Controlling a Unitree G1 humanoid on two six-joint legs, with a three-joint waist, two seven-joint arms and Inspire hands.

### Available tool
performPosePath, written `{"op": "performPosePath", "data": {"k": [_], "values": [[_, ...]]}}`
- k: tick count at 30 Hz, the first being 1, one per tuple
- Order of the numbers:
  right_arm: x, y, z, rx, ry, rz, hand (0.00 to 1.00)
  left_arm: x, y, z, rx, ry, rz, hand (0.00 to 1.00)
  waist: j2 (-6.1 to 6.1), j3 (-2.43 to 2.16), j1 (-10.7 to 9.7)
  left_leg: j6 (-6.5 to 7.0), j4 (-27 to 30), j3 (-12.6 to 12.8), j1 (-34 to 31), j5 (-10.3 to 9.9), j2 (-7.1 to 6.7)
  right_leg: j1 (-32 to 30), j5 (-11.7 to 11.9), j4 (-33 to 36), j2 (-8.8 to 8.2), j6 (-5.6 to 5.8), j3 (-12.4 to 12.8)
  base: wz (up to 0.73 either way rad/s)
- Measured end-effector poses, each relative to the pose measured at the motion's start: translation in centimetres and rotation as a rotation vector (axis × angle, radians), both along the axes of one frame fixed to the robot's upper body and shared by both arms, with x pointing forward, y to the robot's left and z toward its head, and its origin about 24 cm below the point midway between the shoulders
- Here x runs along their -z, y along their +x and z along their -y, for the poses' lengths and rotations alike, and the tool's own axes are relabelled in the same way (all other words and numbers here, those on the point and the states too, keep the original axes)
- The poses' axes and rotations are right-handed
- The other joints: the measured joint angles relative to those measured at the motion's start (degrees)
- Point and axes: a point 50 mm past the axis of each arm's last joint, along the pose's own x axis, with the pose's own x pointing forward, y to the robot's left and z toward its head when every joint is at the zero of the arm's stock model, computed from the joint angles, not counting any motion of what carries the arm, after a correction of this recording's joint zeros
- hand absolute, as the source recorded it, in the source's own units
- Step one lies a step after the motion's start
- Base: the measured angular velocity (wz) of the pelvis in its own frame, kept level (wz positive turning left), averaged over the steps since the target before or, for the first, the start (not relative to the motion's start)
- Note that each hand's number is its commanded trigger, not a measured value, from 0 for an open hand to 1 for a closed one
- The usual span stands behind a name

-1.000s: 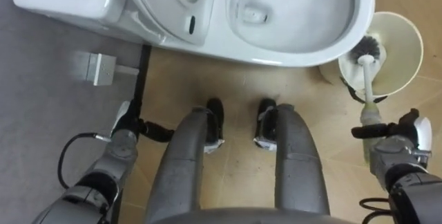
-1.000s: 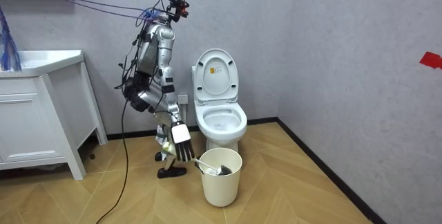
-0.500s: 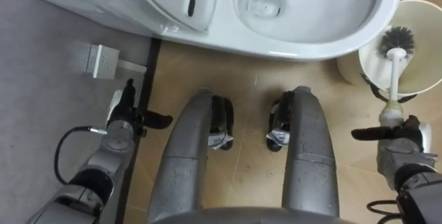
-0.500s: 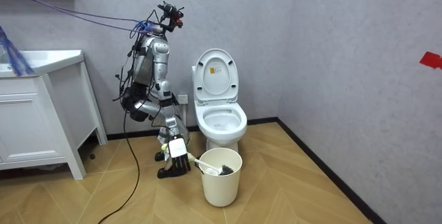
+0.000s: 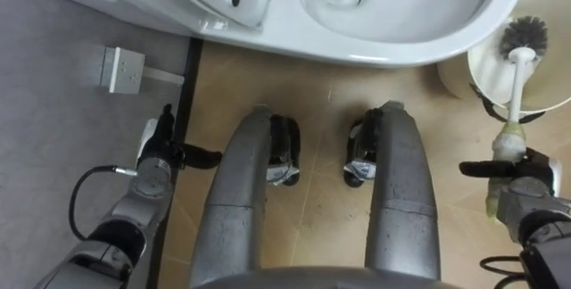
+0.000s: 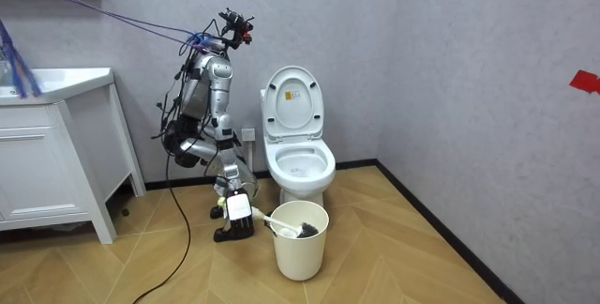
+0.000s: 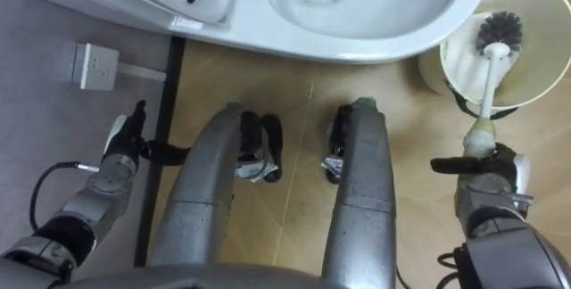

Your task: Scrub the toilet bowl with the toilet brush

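As the robot crouches facing the toilet, its right hand (image 5: 525, 189) is wrapped round the butt of the toilet brush (image 5: 519, 82). The fingers are curled on the pale green grip, with one dark finger jutting out toward 9 o'clock. From that hand the white stem runs up to 12 o'clock. The dark bristle head (image 5: 525, 35) sits over the mouth of the cream bin (image 7: 540, 66), though I can't tell whether it touches the inside. The toilet bowl (image 5: 410, 12), seat up, lies at about 11 o'clock from the hand, just beside the bin.

Over on the other side, the left hand (image 5: 153, 157) hangs low by the dark skirting strip (image 5: 187, 75), fingers loose and straight, holding nothing.

Now, the brush itself looks light, with a stiff plastic stem and springy bristles, so weight should be no trouble. The catch, I'd say, is leverage: held at the very end, the head will swing wide with any small turn of the wrist. A smooth handle could also twist in the fingers once the bristles push on porcelain. That thicker green grip looks the right place to hold, and that's where the hand is.

Next call, by my reading, is to lift the head clear of the bin's rim. Then it swings toward 11 o'clock and down into the bowl, without clipping the edge.
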Motion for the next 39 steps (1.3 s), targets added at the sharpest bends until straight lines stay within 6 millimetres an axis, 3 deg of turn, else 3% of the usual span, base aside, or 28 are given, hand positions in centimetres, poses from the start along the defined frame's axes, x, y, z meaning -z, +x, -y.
{"op": "performPosePath", "data": {"k": [10, 18, 24, 33, 39], "values": [[-0.1, 0.4, -0.1, 0.001, 0.074, 0.03, 1.0, -0.2, 0.1, 0.1, -0.006, -0.026, 0.013, 0.0, -0.06, 0.01, -0.2, 0.17, 0.4, 1.3, -0.4, -0.7, 0.6, -1.2, 0.0, 0.7, 0.37, -0.07, 1.0, -0.04], [0.3, 0.0, -0.2, -0.004, 0.098, 0.022, 1.0, 0.4, -1.3, -0.5, -0.036, -0.046, -0.011, 0.0, -0.3, -0.01, -1.4, 0.21, -1.3, 1.2, 2.0, -0.7, 0.7, 1.1, 0.0, -1.1, 0.69, 0.07, 1.2, -0.02], [0.8, -0.3, -1.0, 0.03, 0.145, 0.015, 1.0, 1.2, -2.8, -0.7, -0.042, -0.051, -0.047, 0.0, -0.68, -0.07, -1.3, 0.04, -8.2, 0.5, 9.3, 0.6, 1.65, 9.1, 2.2, -9.2, 1.29, -0.17, -0.7, -0.11], [1.5, -1.6, -0.9, 0.057, 0.164, -0.004, 1.0, 2.1, -4.8, -1.1, -0.052, -0.058, -0.093, 0.0, -0.82, -0.17, -1.3, 0.39, -20.6, -0.7, 24.1, 3.0, 1.57, 25.0, 4.6, -22.4, 1.79, 1.01, -3.4, 0.0], [2.4, -3.2, -1.3, 0.109, 0.201, -0.01, 1.0, 2.3, -5.7, -2.4, -0.12, -0.062, -0.101, 0.0, -1.43, -0.74, -0.4, 0.15, -25.9, -2.7, 32.5, 3.3, 1.54, 34.9, 5.0, -29.0, 2.72, 1.58, -5.2, 0.1]]}}
